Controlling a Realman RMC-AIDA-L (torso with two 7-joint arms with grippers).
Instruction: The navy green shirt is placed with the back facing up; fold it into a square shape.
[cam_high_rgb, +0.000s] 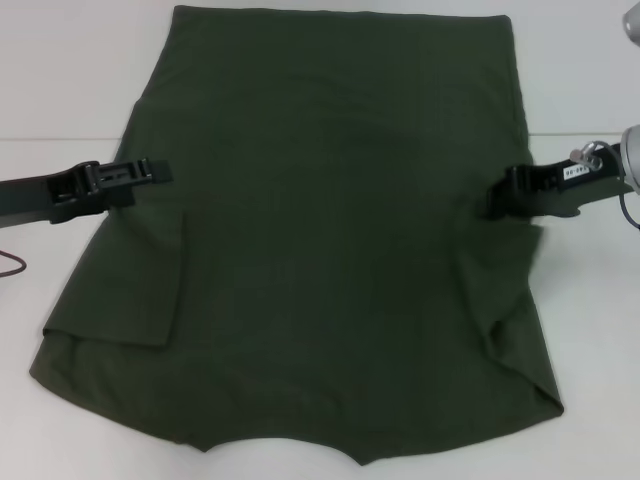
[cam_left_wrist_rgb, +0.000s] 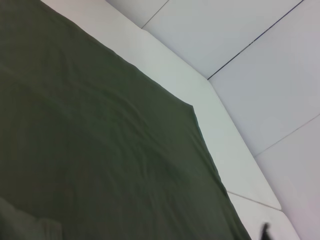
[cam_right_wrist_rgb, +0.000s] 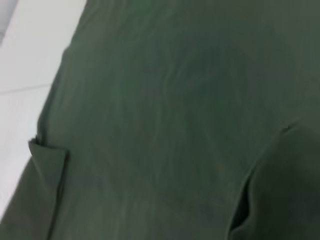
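Note:
The navy green shirt (cam_high_rgb: 330, 230) lies spread flat on the white table (cam_high_rgb: 60, 90), plain side up, with its collar end toward me. Both sleeves are turned inward onto the body: one flap on the left (cam_high_rgb: 135, 290), one on the right (cam_high_rgb: 510, 290). My left gripper (cam_high_rgb: 160, 171) reaches in over the shirt's left edge at mid height. My right gripper (cam_high_rgb: 497, 200) sits at the right edge, just above the folded sleeve. The left wrist view shows shirt cloth (cam_left_wrist_rgb: 90, 150) and its far corner. The right wrist view is filled with shirt cloth (cam_right_wrist_rgb: 175, 100) and a sleeve fold (cam_right_wrist_rgb: 250, 200).
White table surface (cam_left_wrist_rgb: 165, 65) borders the shirt on both sides and beyond its far hem. A thin dark cable (cam_high_rgb: 10, 262) lies at the table's left edge. Pale floor tiles (cam_left_wrist_rgb: 260, 60) show past the table.

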